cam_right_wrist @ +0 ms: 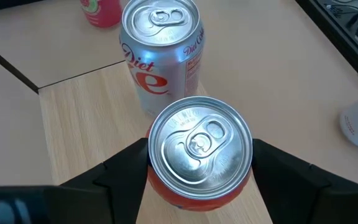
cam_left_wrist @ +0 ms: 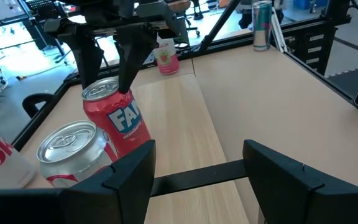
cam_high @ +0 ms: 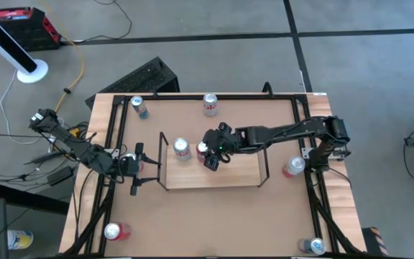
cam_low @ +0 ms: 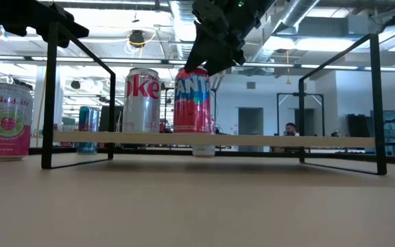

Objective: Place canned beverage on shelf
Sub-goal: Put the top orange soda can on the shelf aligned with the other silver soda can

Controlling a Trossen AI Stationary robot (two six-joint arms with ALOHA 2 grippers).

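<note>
Fingers of the right gripper sit on either side of the red Fanta can, close against its sides near the rim, so the gripper is closed around it. The can stands upright on the shelf, its base on the light board in the low view, just beside the silver Diet Coke can, which also stands upright on the board. A narrow gap shows between the two cans in the low view.

Both cans are in the half of the board nearer the left arm. The other half of the board, out to the black wire upright at the far short end, is bare wood. The right arm reaches in over that bare half from its base at the table's right side. The left gripper waits off the shelf's near short end, just outside the wire upright, with its fingers spread wide and holding nothing.

Two cans are on the shelf. Six more can be counted around it on the table in the high view: a blue and silver can and a silver Diet Coke can near the far edge, a pink can just beside the right rail, a red can near the front left corner, a can at the front right corner, and a yellow and blue can off the table at the left.
</note>
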